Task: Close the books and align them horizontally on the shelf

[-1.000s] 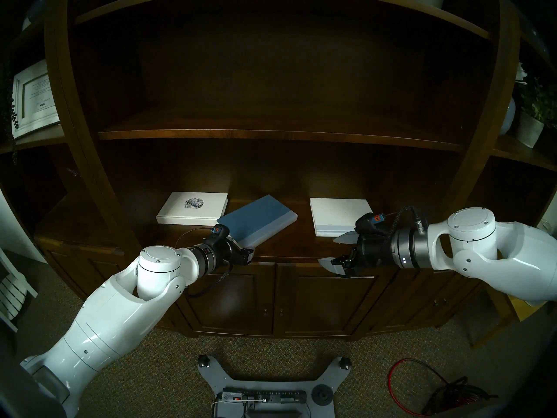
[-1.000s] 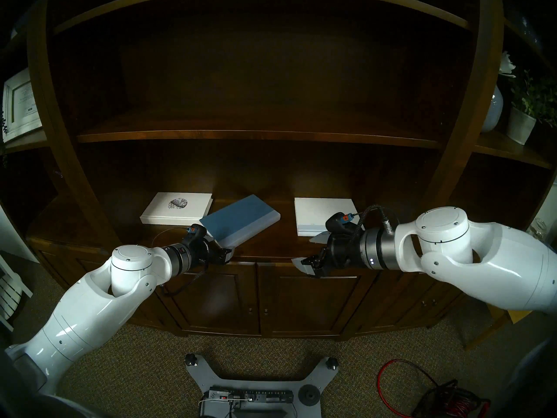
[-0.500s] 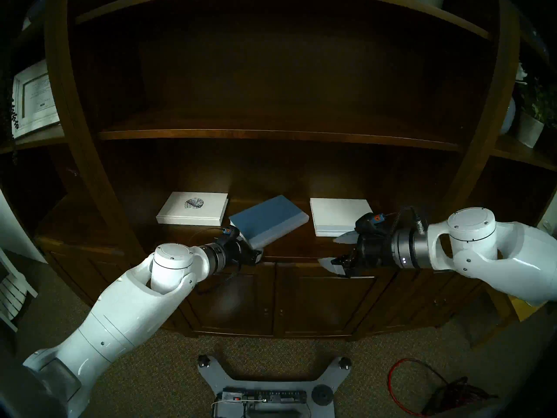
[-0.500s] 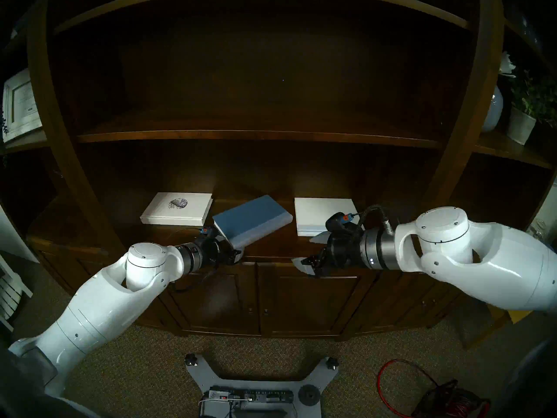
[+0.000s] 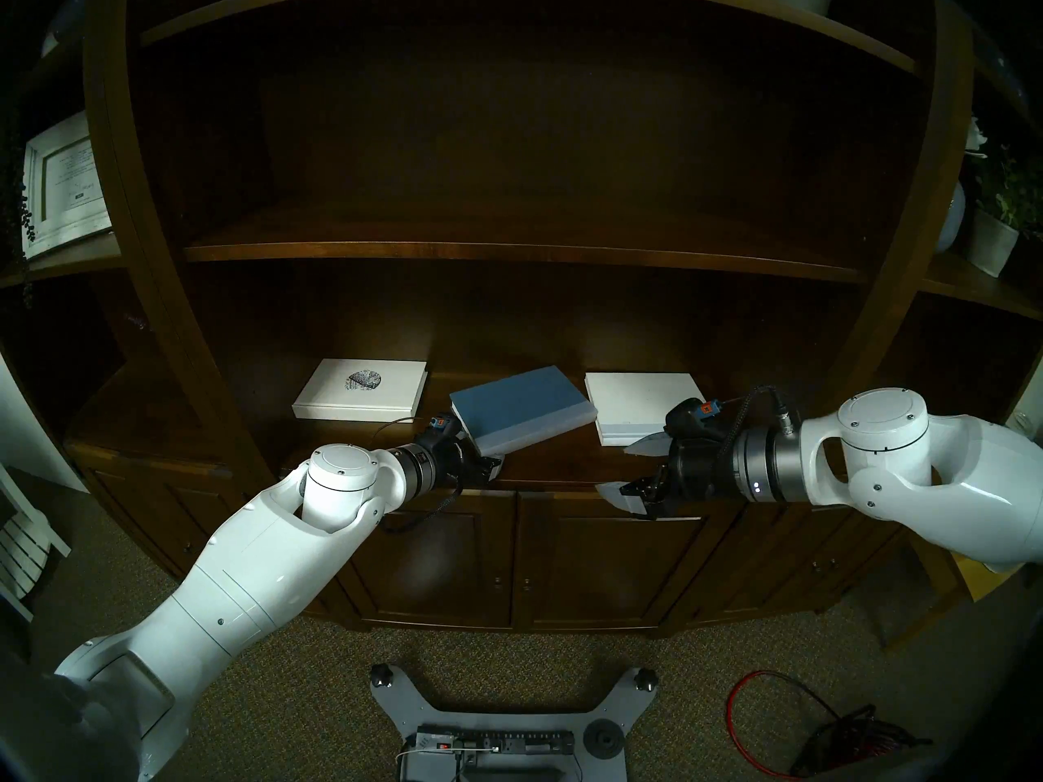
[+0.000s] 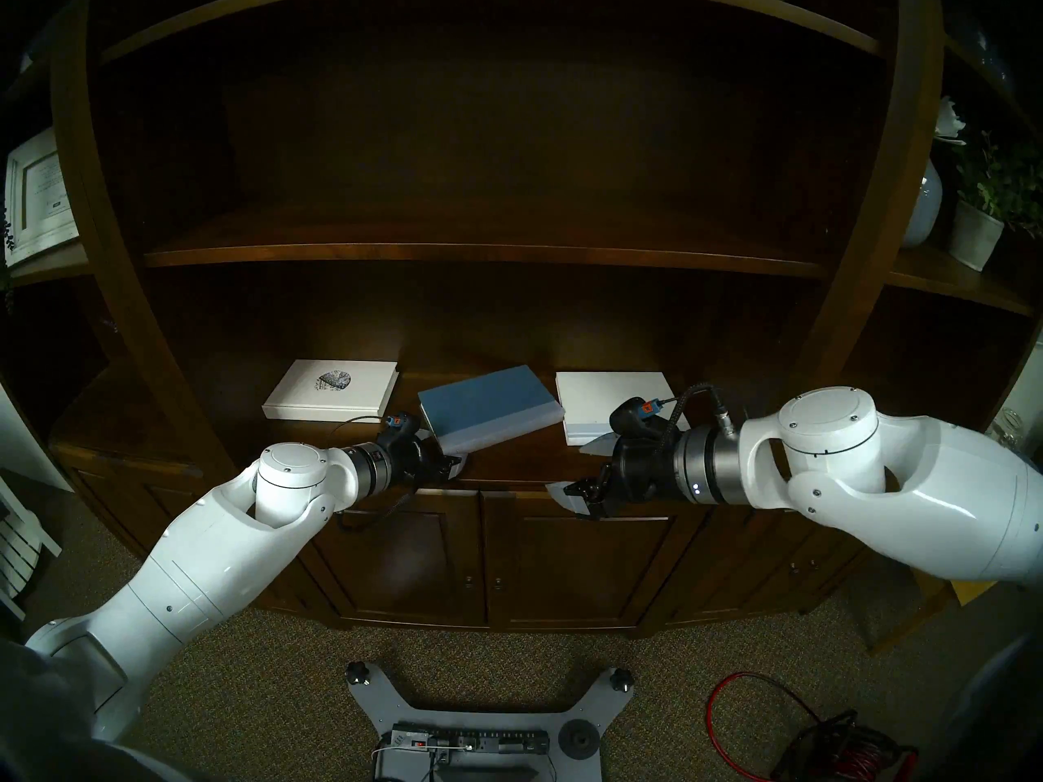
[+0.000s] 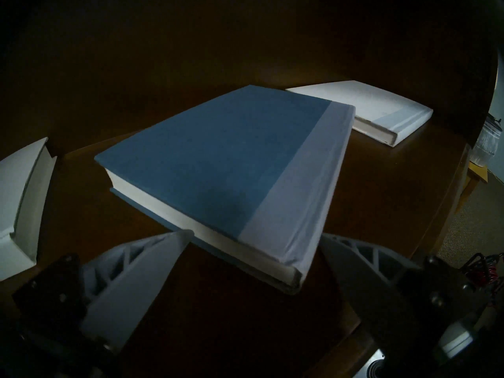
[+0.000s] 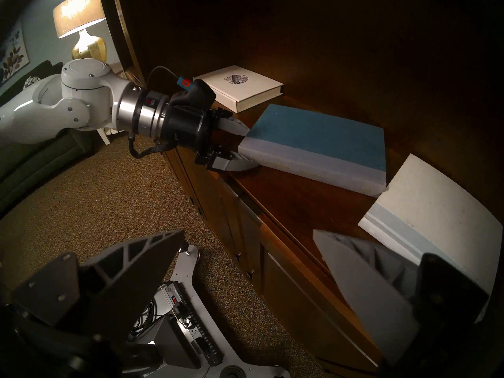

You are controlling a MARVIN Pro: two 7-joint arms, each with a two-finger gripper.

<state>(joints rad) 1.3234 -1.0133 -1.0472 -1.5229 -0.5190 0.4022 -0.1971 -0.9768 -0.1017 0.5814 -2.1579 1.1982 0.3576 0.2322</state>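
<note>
Left hand (image 8: 246, 148) spread wide, holding nothing, straddling near corner of blue book (image 5: 522, 405) at frame centre; book skewed on shelf (image 5: 564, 465); push gently, square it; far corner touches plain white book (image 5: 643, 403); right hand (image 5: 629, 470) splayed, empty; speckled book (image 5: 361, 388) left, apart.

The dark wooden shelf (image 5: 542, 465) carries three closed books lying flat: speckled white book (image 5: 361, 390), skewed blue book (image 5: 522, 407), plain white book (image 5: 640, 400).
</note>
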